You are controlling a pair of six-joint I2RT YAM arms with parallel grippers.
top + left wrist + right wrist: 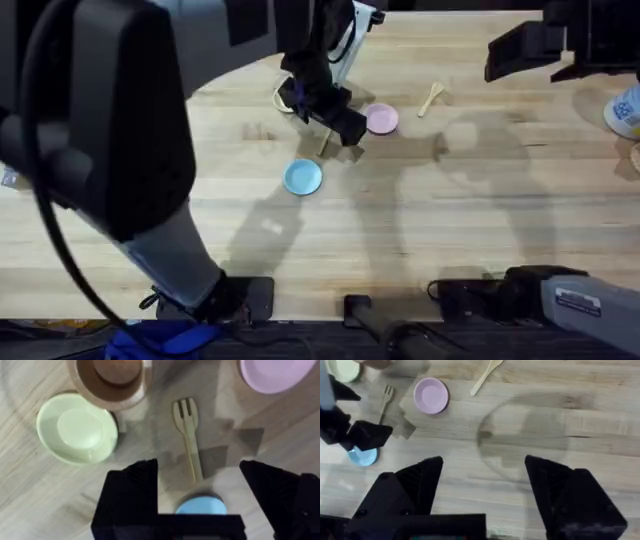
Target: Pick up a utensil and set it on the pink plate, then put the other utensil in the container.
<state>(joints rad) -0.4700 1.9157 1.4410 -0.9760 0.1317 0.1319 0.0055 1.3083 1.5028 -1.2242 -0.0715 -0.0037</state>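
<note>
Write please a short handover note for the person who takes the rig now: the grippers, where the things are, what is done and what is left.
Left gripper: fingers open, holding nothing, above the fork, which lies flat on the table.
Right gripper: fingers open, holding nothing, over bare wood away from the task's things.
Pink plate: nothing on it; it sits between the fork and the spoon.
Spoon: lies on the table beyond the pink plate.
Brown cup: stands beside the pale green plate, close to the fork's tines.
Done: nothing yet.
Left: fork onto the pink plate, then spoon into the cup.
</note>
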